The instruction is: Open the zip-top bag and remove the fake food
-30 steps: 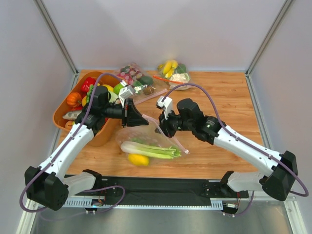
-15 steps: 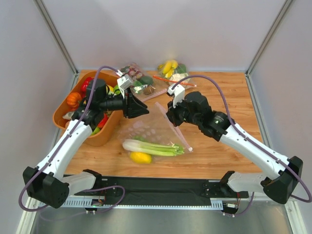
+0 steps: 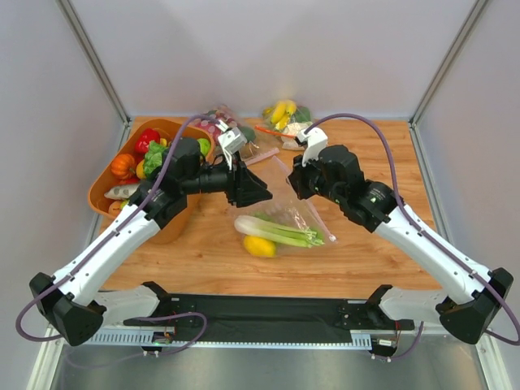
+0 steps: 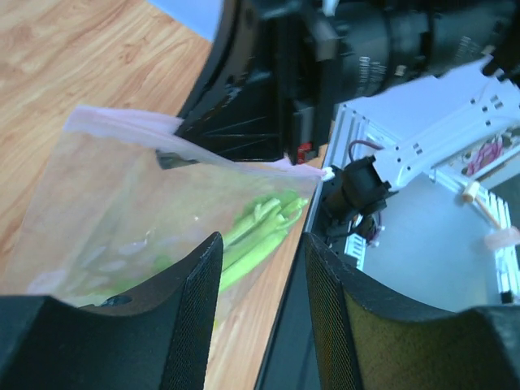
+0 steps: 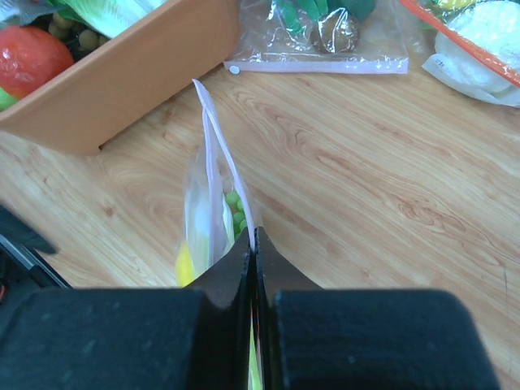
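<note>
- We count one zip-top bag mid-table, tilted, its top edge up off the wood
- right gripper pressed together on its pink strip
- left gripper spread, gripping nothing, just beside the bag
- fake food we can count: one green stalk, one yellow piece
- Two more bags at the back: banana bag, dark-fruit bag; one orange bin

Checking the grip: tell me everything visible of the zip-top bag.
The zip-top bag is clear, thin plastic with a pink zip strip along one edge. The right claw, shut, pinches that strip, so the bag hangs slack above the wooden table. Through it show green stalks. The left claw is open beside it.
</note>
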Robot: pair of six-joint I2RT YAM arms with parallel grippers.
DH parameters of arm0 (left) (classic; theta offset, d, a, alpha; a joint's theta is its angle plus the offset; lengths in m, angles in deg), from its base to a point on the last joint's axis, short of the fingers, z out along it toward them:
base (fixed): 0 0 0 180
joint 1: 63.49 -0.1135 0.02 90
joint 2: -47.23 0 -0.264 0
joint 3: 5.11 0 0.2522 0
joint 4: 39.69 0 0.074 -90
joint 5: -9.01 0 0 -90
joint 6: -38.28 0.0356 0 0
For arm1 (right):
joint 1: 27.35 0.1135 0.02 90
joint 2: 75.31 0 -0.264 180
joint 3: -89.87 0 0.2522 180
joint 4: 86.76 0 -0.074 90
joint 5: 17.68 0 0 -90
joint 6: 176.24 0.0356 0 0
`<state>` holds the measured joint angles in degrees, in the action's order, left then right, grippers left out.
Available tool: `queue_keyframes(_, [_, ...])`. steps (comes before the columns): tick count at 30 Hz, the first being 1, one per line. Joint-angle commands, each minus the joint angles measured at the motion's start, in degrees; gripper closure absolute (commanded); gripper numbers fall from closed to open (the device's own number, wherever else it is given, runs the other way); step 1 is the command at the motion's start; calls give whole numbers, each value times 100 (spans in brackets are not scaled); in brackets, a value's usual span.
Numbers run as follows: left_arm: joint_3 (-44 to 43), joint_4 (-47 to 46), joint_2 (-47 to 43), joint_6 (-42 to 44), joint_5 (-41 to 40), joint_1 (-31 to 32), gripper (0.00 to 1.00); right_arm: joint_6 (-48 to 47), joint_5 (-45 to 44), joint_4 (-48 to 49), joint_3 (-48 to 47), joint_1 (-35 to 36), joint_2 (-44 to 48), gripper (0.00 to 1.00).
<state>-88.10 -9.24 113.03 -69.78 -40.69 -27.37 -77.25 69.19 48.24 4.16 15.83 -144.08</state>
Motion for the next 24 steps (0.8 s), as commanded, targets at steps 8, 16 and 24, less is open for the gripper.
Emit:
queue_keyframes(8, [437, -1589, 302, -1690, -1102, 18, 44, 620, 515, 417, 57, -2, 584, 100])
queue_keyframes(16, [718, -2809, 372, -2359, -953, 27, 37, 902, 779, 601, 330, 33, 663, 100])
queue_keyframes(24, [701, -2891, 460, -2465, -901, 71, 35, 1096, 1166, 971, 488, 138, 593, 100])
